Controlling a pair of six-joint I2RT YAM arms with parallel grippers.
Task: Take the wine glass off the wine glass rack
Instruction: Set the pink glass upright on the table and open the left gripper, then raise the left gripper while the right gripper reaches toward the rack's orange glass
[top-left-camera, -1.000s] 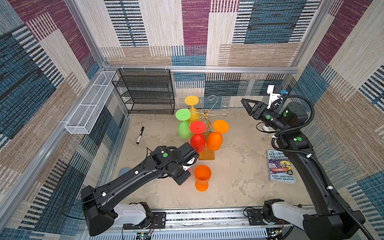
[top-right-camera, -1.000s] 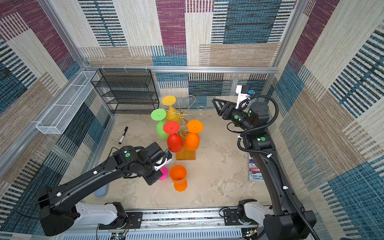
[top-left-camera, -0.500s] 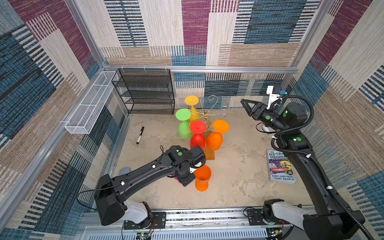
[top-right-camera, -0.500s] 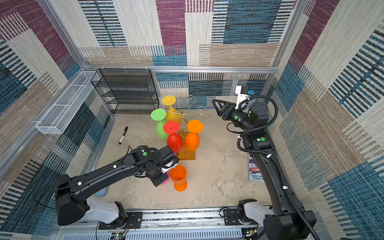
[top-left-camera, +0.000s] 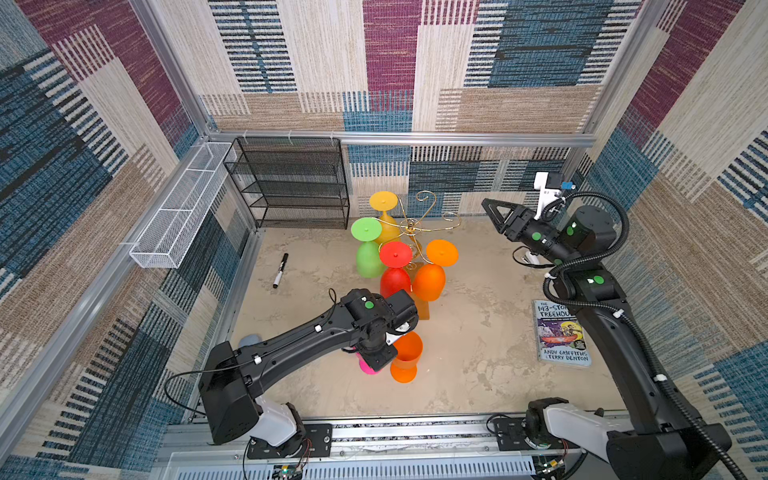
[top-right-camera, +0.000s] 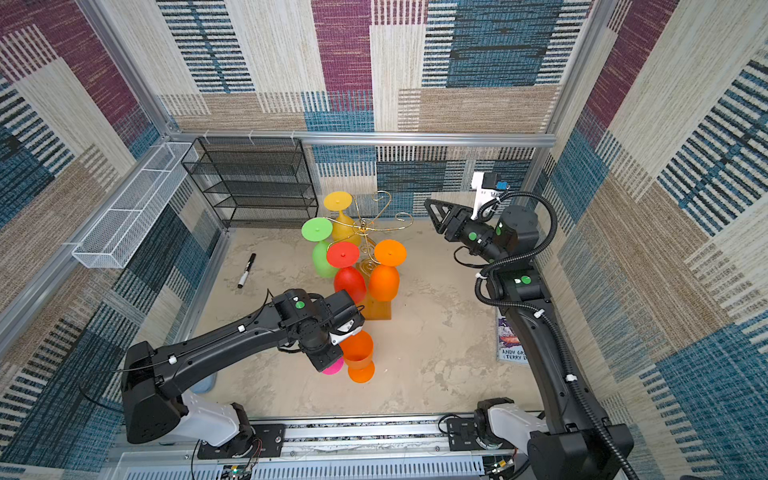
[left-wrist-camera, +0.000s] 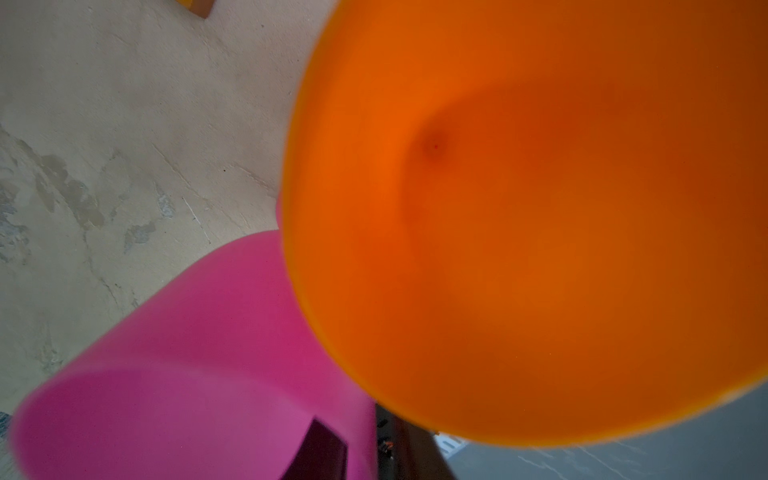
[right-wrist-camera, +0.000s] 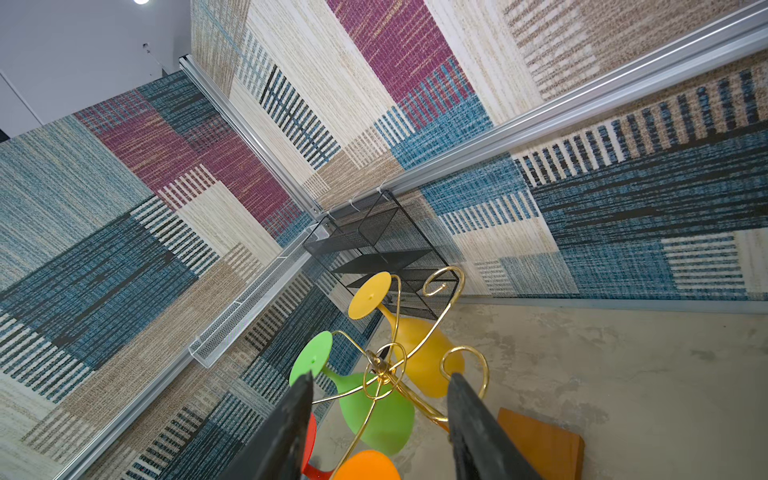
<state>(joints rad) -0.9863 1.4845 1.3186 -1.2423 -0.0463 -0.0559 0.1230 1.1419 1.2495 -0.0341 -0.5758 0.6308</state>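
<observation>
Glasses hang upside down on the wine glass rack (top-left-camera: 409, 226), which stands mid-counter (top-left-camera: 478, 365) toward the far side. A yellow glass (top-left-camera: 386, 232) is farthest and a green glass (top-left-camera: 368, 259) is on the left. On the near side, a red glass (top-left-camera: 394, 280) hangs just left of a hanging orange glass (top-left-camera: 429, 282).

Two more are off the rack, near of its wooden base. One is a standing orange glass (top-left-camera: 407, 349). Just to its left is a pink wine glass (top-left-camera: 366, 368), largely hidden in both top views beneath the left claw (top-left-camera: 375, 358). The left wrist view shows the pink and orange bowls side by side, very close and blurred, with a dark shape (left-wrist-camera: 320, 449) at the pink one. That claw is opening.

The right claw (top-left-camera: 489, 207) hangs in the air right of the rack's top, pointing toward it. It is released, its fingers (right-wrist-camera: 291, 424) spread with nothing gripped.

A marker (top-left-camera: 280, 270) lies on the left and a book (top-left-camera: 559, 332) on the right.
</observation>
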